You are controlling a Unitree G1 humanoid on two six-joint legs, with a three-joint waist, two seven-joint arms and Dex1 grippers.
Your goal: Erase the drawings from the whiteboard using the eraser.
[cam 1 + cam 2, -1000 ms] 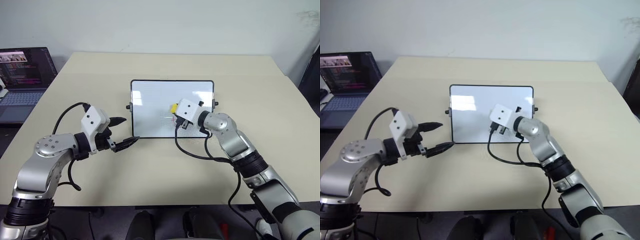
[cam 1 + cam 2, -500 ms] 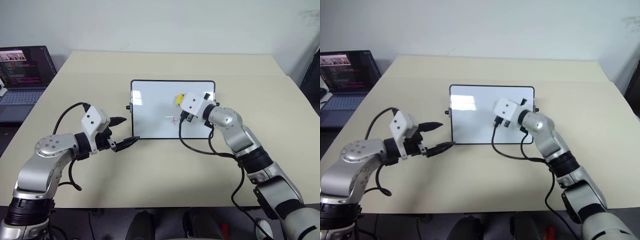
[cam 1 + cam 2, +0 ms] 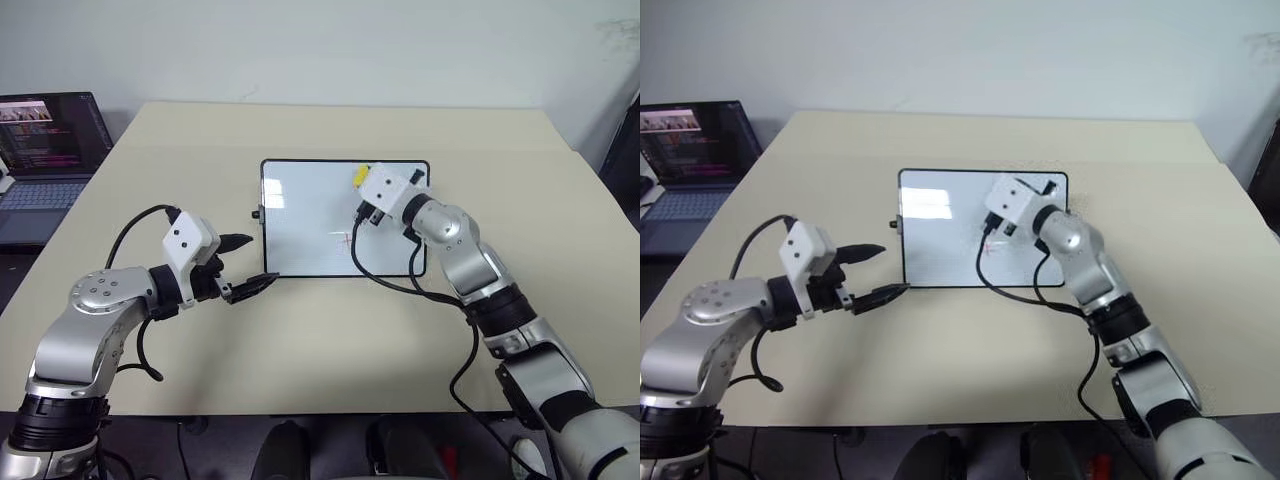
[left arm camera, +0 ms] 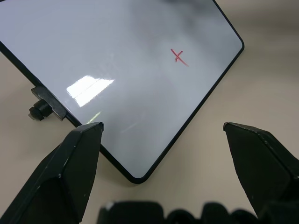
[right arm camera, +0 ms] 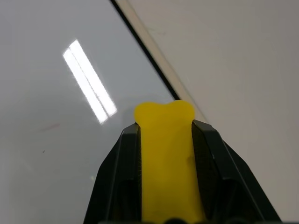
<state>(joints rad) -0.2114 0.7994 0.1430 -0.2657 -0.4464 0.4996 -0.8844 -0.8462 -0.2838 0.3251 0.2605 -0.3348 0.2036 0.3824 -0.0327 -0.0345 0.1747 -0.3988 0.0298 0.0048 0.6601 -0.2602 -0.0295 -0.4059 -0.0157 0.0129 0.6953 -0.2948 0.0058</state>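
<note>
Left eye view: the big table [image 3: 330, 330] holds the whiteboard [image 3: 300, 215] in its middle. The right claw [image 3: 362, 180], squeezed tight on the yellow eraser [image 3: 360, 175], has swept from the board's lower middle up to its top edge. One red plus sign [image 3: 346, 238] is left, so the wiping isn't done. The left claw [image 3: 245, 265] waits wide open, empty, by the board's near corner.

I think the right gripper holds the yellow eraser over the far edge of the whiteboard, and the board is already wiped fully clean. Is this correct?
Not fully. The right gripper does hold the eraser over the far edge of the whiteboard, but the board is not clean: a small red cross remains, as the left wrist view shows.
</note>
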